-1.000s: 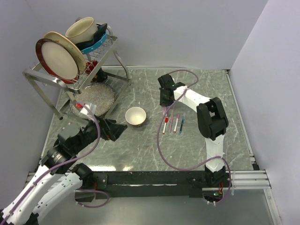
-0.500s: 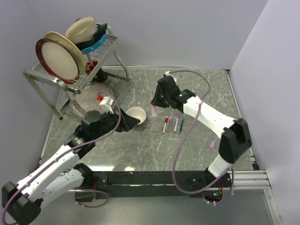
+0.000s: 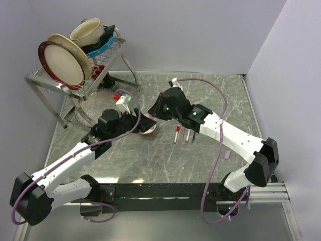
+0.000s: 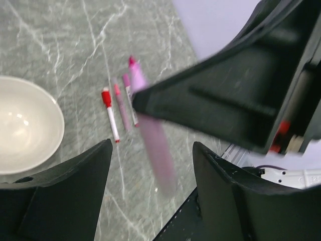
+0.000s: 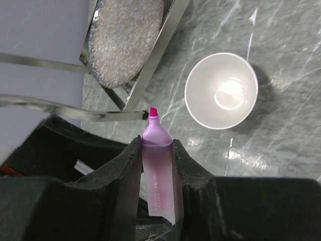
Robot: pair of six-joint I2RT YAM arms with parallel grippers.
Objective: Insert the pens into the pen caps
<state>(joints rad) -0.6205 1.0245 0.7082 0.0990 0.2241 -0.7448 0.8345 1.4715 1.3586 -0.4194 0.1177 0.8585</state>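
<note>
Since a second ago both arms have swung in from the frame's sides to meet over the small bowl (image 5: 200,85) at mid-frame, which is empty, while the dish rack (image 3: 35,78) at upper left keeps its plates (image 3: 62,60) and cup (image 3: 88,31). Your right fingers (image 5: 156,145) are clamped on a lilac pen (image 5: 158,175), pink tip up. Your left fingers (image 4: 153,150) stand apart, holding nothing, with that pen blurred in the gap. The other pens (image 3: 183,134) lie in a row on the tabletop (image 3: 150,165), right of the bowl.

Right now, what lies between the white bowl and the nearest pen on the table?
Only bare table, bowl to red-and-white pen, in the left wrist view.
</note>
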